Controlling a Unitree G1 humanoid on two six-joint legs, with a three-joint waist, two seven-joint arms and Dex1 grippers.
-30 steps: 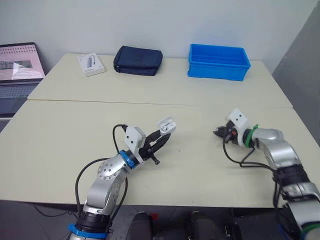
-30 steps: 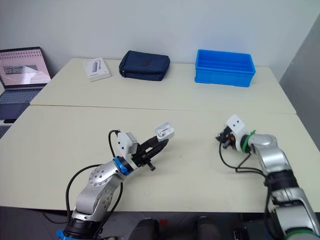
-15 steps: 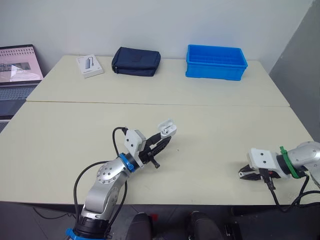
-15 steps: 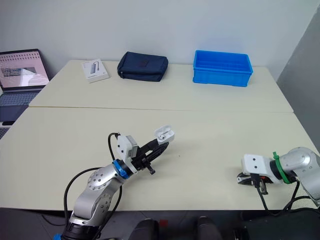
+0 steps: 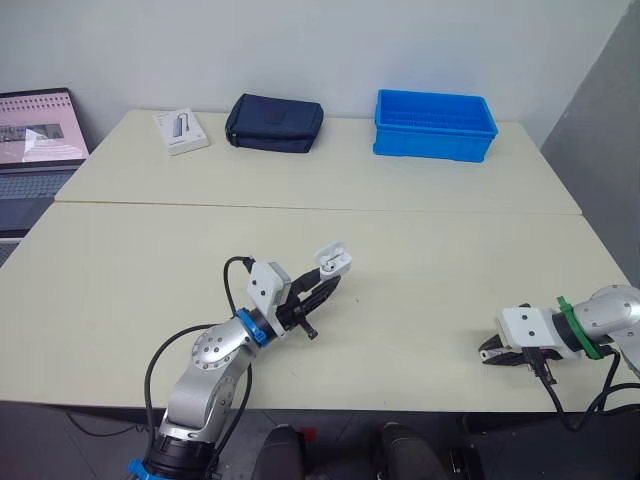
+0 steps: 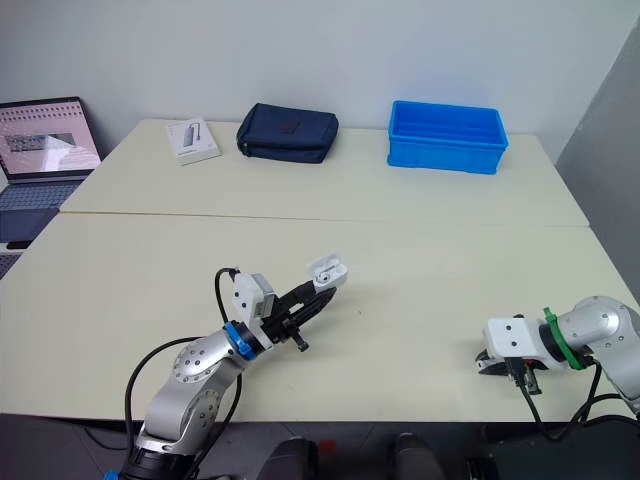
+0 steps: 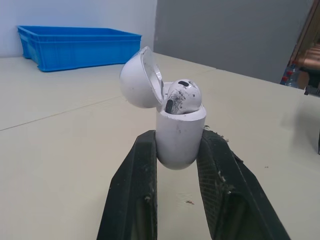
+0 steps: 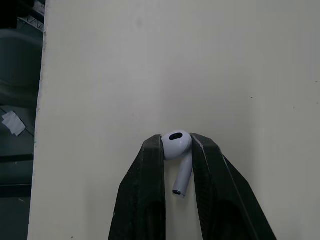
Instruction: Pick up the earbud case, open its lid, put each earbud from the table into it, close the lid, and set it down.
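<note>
I see the cream table (image 5: 420, 250), with a blue bin (image 5: 435, 125) and a dark pouch (image 5: 275, 122) along its far edge. My left arm is bent at the near edge, forearm angled up and rightward. The left gripper (image 5: 328, 280) is raised over the table's middle and clamped on the earbud case (image 7: 179, 137). The case stands upright, its lid (image 7: 137, 80) hinged back, with one earbud (image 7: 182, 95) seated inside. My right arm lies low at the near right, forearm pointing left. The right gripper (image 5: 488, 353) pinches a second earbud (image 8: 176, 146) by its head, seemingly just above the tabletop.
</note>
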